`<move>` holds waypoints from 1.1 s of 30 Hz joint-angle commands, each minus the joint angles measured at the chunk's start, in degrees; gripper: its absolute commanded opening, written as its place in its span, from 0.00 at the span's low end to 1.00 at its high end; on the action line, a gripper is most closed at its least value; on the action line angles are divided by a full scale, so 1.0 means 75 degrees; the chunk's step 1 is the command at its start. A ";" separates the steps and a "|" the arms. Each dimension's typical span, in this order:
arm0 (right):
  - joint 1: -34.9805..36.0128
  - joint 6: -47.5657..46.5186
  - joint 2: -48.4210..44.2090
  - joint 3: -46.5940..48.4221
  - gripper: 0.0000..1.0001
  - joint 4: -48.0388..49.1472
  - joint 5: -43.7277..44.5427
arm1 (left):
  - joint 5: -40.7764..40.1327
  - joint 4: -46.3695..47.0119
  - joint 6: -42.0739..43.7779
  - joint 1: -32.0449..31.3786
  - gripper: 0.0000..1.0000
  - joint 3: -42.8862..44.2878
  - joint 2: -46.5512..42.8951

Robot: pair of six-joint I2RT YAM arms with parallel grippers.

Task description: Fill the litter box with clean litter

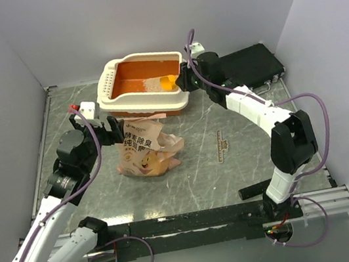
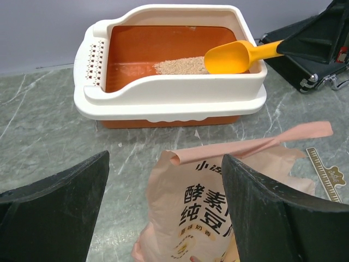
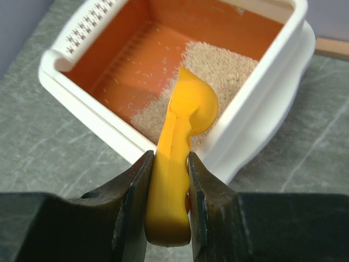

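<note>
The litter box (image 1: 116,100) has an orange body and cream rim and stands at the back of the table; it also shows in the left wrist view (image 2: 163,98) and the right wrist view (image 3: 272,93). A patch of beige clean litter (image 3: 218,68) lies at its right end (image 2: 180,65). My right gripper (image 3: 168,161) is shut on the handle of the orange-yellow scoop (image 3: 185,114), whose bowl is turned over above the litter (image 1: 168,82). The tan paper bag (image 1: 143,149) stands in front of the box. My left gripper (image 2: 163,218) is open, its jaws beside the bag's top (image 2: 218,185).
A black flat case (image 1: 250,66) lies at the back right, behind my right arm. A small ruler-like tag (image 1: 221,145) lies on the marbled table right of the bag. Grey walls close in the left, back and right sides.
</note>
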 commanded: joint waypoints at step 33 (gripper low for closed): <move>0.0309 -0.0100 -0.4372 -0.2120 0.00 -0.4002 0.2676 | 0.1146 0.0378 -0.0227 0.0024 0.88 -0.0301 -0.0632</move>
